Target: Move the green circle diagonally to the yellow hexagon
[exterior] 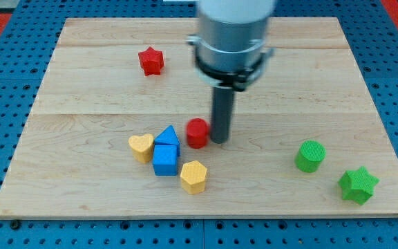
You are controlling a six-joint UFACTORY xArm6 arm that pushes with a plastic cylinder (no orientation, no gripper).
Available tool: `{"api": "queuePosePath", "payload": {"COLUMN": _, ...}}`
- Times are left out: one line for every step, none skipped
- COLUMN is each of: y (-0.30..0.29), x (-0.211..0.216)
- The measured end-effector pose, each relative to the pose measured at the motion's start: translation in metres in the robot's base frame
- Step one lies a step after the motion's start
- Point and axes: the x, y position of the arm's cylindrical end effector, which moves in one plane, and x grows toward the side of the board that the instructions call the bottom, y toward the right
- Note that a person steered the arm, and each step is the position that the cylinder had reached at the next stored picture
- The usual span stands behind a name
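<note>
The green circle (310, 155) is a short green cylinder at the view's lower right of the wooden board (81, 104). The yellow hexagon (193, 176) lies near the board's bottom edge, left of centre. My tip (219, 140) rests on the board just right of a red cylinder (197, 133), nearly touching it. The tip is well left of the green circle and above right of the yellow hexagon.
A green star (358, 185) lies at the lower right, below right of the green circle. A blue triangle (167, 135), a blue cube (165, 159) and a yellow heart (141, 147) cluster left of the hexagon. A red star (150, 61) lies at the upper left.
</note>
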Motion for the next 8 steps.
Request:
{"api": "queuePosePath", "payload": {"y": 0.028, "x": -0.022}}
{"api": "queuePosePath", "payload": {"y": 0.003, "x": 0.008}}
{"api": "queuePosePath", "payload": {"y": 0.043, "x": -0.004}}
{"api": "queuePosePath", "payload": {"y": 0.149, "x": -0.015}}
{"api": "queuePosePath", "payload": {"y": 0.186, "x": 0.055}}
{"api": "queuePosePath", "payload": {"y": 0.147, "x": 0.067}}
{"api": "queuePosePath", "payload": {"y": 0.185, "x": 0.061}}
{"api": "queuePosePath", "payload": {"y": 0.245, "x": 0.055}}
